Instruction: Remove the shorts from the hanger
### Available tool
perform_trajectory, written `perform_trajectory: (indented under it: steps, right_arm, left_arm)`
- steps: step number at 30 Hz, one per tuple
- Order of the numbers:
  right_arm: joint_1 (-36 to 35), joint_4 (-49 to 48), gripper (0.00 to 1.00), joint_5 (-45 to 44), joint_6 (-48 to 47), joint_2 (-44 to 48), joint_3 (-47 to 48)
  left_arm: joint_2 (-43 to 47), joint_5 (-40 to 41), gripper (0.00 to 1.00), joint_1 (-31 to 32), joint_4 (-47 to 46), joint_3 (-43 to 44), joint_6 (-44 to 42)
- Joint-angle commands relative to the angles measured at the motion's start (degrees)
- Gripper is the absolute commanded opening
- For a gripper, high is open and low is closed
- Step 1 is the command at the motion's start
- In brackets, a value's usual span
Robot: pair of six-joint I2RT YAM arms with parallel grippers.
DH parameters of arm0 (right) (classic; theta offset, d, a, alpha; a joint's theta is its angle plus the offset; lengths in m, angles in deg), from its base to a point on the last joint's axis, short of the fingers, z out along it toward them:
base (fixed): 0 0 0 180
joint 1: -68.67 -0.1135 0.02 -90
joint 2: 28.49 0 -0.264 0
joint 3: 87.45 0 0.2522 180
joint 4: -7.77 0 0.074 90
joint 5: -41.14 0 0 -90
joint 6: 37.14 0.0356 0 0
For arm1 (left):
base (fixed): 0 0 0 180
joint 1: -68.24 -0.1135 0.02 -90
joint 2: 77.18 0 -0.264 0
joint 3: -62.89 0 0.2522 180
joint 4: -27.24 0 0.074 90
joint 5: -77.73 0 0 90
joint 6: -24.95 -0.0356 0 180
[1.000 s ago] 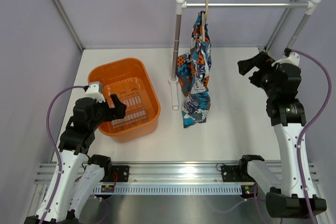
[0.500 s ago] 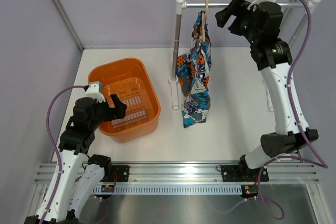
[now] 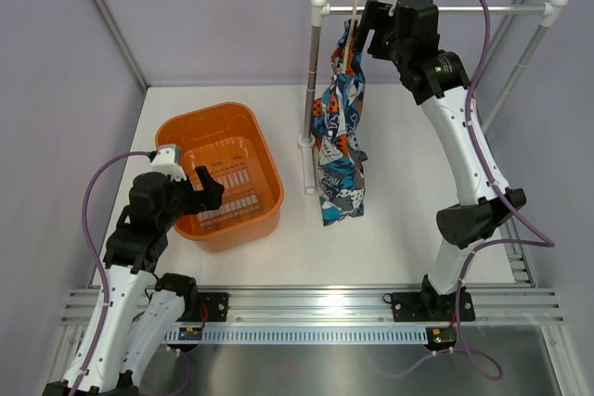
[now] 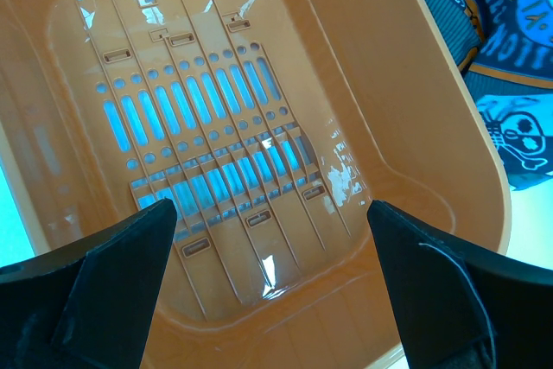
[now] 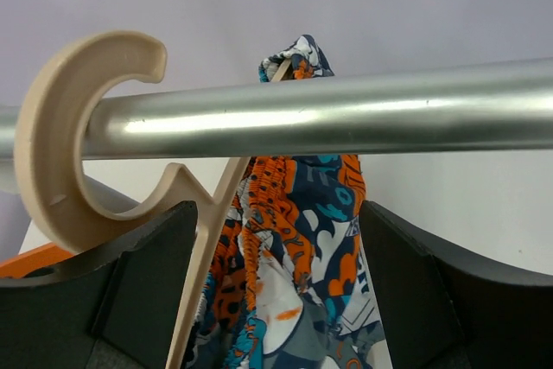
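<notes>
1. White tabletop [image 3: 408, 183] holds the basket [image 3: 206, 108]; my left end effector [image 4: 270, 222] hovers released over it.
2. Shorts [image 3: 342, 136] drape from the hanger [image 5: 60, 153] on the rail [image 5: 389, 101].
3. My right end effector [image 5: 276, 213], spread open, is at the hanger's top.

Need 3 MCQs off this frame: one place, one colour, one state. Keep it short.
1. Where does the hanger hang?
A) from a wall hook
B) over the rail
C) from a door handle

2. What colour is the basket?
A) orange
B) white
C) green

3. What state is the right claw in?
A) shut on the rail
B) shut on the hanger
C) open, astride the shorts

B: the right wrist view shows its hook curled over the metal rail.
A: its walls are orange in both views.
C: its fingers stand apart on either side of the cloth.
</notes>
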State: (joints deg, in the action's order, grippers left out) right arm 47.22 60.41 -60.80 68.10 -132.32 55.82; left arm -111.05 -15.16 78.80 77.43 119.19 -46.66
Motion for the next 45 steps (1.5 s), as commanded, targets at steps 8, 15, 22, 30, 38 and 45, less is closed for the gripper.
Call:
perform_trajectory:
  steps: [8, 15, 22, 30, 38, 45]
  right_arm:
    - [-0.8, -5.9, 0.81, -6.0, 0.0, 8.8, -13.0]
    - [-2.6, -6.5, 0.81, -6.9, 0.7, 15.0, -19.4]
    - [-3.6, -7.7, 0.81, -5.5, 1.1, 17.3, -20.4]
    - [-5.3, -4.8, 0.81, -4.6, 0.1, 10.3, -11.9]
    - [-6.2, -0.9, 0.81, -5.9, -1.3, 1.1, -0.5]
    - [-6.4, -0.6, 0.79, -8.4, -2.0, -4.6, 4.2]
  left_arm:
    - [-0.1, -1.6, 0.99, 0.5, -2.2, 0.3, -0.6]
    - [-0.2, -1.8, 0.99, 0.7, -2.2, 0.3, -0.6]
    - [-0.5, -1.9, 0.99, 0.9, -2.2, 0.3, -0.6]
    - [-0.7, -1.5, 0.99, 1.0, -2.1, 0.3, -0.5]
    - [-0.8, -1.4, 0.99, 1.2, -2.1, 0.3, -0.6]
    - [-1.0, -1.2, 0.99, 1.3, -2.1, 0.3, -0.6]
